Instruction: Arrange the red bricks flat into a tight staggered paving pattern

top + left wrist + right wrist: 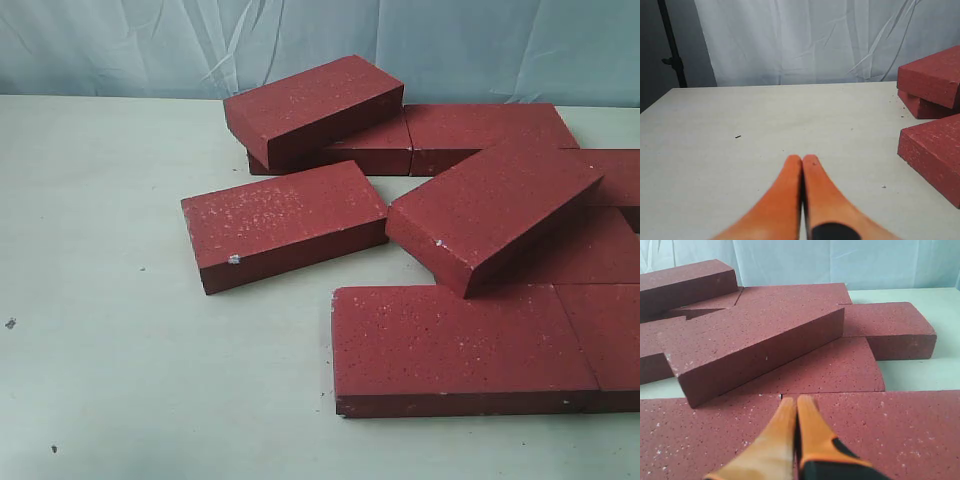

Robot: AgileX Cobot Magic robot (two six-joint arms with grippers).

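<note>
Right fingers: the right gripper [797,400], with its two tapered orange fingers [771,445], was clenched tip to tip and grasped nothing.
Beneath them: the fingers hung well above the flat, dark-red, gritty rectangular front-row bricks [900,440], not touching them.
Straight ahead: just beyond the fingertips a skewed brick [755,345] of the same dark-red speckled paving kind lay flat on top of its neighbours, with a chipped white corner.
Long axis: the skewed brick [490,210] ran slantwise across the line of the right fingers, not along it, so its broad long side faced them.
Left fingers: the left gripper [801,160] was likewise closed and empty, its orange fingers [777,205] out over the bare pale tabletop [740,140].
Off the left fingers: a lone brick [935,150] lay flat on the table, off to one side of the left fingers and not before them. Farther on, a stacked brick [932,75] rested askew on another.
Nearer arm: the right, judged from the wrist views. Neither gripper showed in the exterior view.
Pattern so far: several bricks already lay flat and close. The lone brick [285,225] sat apart and skewed, and two bricks rode on top of others.
Next move, as a judgement: the right jaws would have to open and turn square to the skewed brick's slanted axis before it could be lifted or slid off.
</note>
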